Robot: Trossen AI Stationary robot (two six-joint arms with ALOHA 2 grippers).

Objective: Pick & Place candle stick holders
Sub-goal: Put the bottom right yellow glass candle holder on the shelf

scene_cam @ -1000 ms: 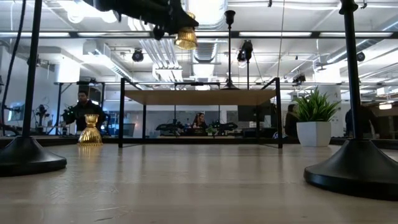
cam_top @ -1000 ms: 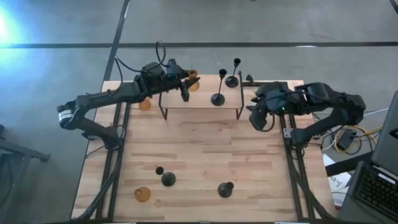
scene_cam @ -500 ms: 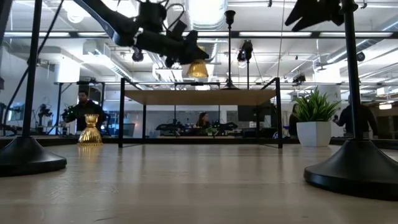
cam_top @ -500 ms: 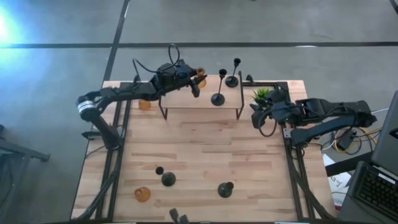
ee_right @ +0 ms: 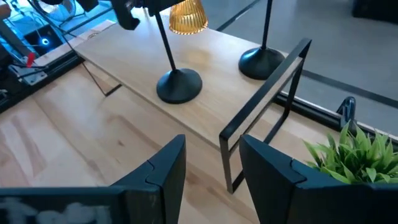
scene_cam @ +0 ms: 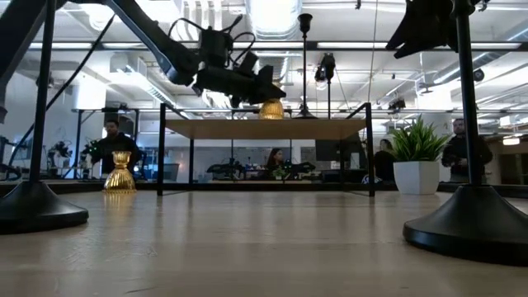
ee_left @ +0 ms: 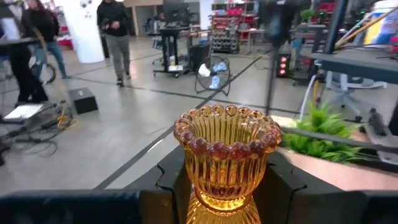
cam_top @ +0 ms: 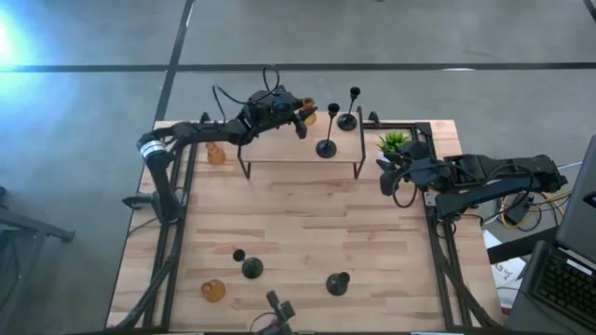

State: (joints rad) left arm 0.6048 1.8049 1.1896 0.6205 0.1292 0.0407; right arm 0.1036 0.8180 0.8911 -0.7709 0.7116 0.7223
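The amber candle holder sits between the two fingers of the left gripper, which squeeze its lower part. It hangs just above the raised wooden shelf, near the two black candle holders standing there. The right gripper waits beside the shelf, close to the green plant, with its fingers apart and holding nothing.

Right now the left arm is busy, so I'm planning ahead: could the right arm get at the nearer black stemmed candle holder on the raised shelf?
Probably yes. The right gripper is empty with jaws open beside the wooden shelf, and nothing stands between it and that black holder.
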